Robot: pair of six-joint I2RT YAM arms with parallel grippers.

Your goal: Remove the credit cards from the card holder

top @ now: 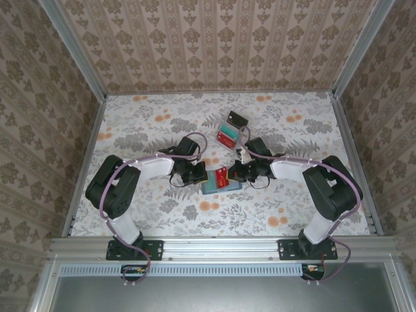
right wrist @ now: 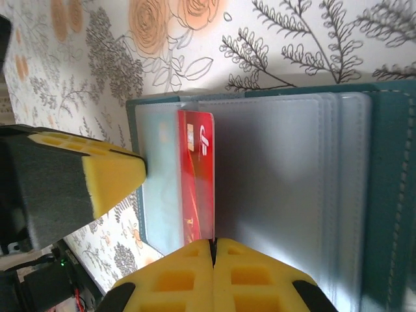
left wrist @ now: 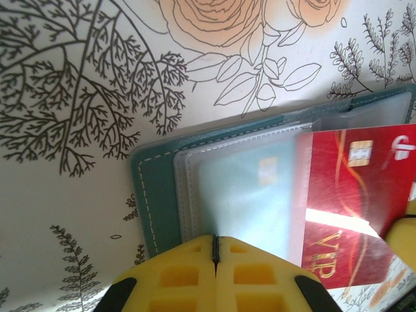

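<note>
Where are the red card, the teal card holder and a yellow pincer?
red card (left wrist: 361,195), left wrist view, middle of its face.
card holder (left wrist: 148,195), left wrist view, its stitched teal border.
left pincer (left wrist: 216,253), left wrist view, seam between its shut yellow tips.

The red card (left wrist: 356,195) bears gold letters, "VIP", slanting along its lower part in the left wrist view. A white emblem (left wrist: 403,148) sits at its upper right corner, cut off by the picture's edge and not readable as a letter.
</note>
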